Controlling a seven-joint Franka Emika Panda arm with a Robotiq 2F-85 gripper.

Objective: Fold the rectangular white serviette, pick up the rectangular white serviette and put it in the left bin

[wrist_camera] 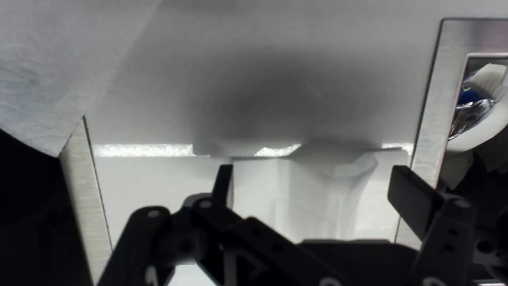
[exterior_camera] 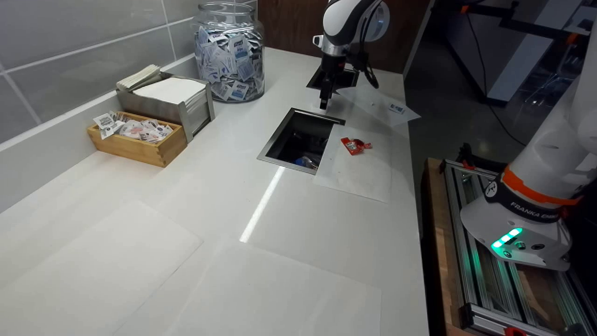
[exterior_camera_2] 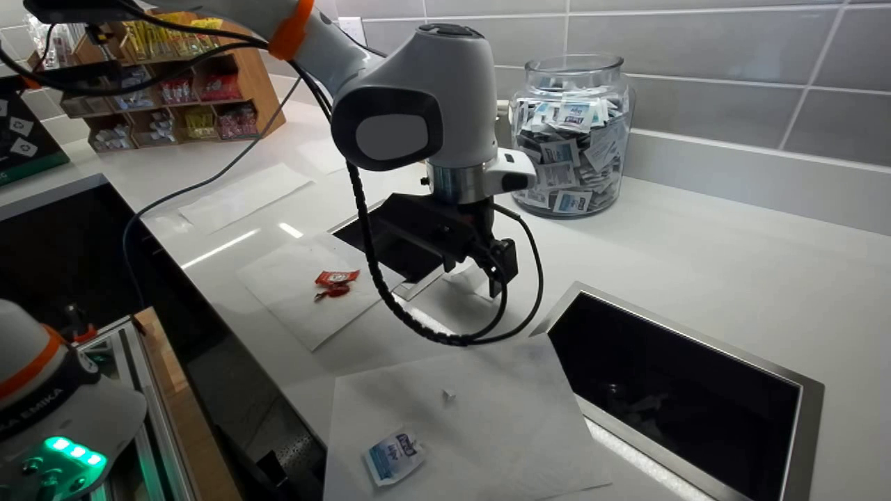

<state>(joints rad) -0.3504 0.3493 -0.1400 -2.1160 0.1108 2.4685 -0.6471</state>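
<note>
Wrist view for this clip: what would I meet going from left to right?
Dark bin opening, its metal rim, creased white serviette, left side of another bin's metal rim, shiny wrapper in that bin.

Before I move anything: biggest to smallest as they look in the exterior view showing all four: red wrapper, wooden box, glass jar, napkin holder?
1. Glass jar
2. Napkin holder and wooden box: too close to rank, and the box may look bigger for being nearer
3. Red wrapper, clearly smallest
</note>
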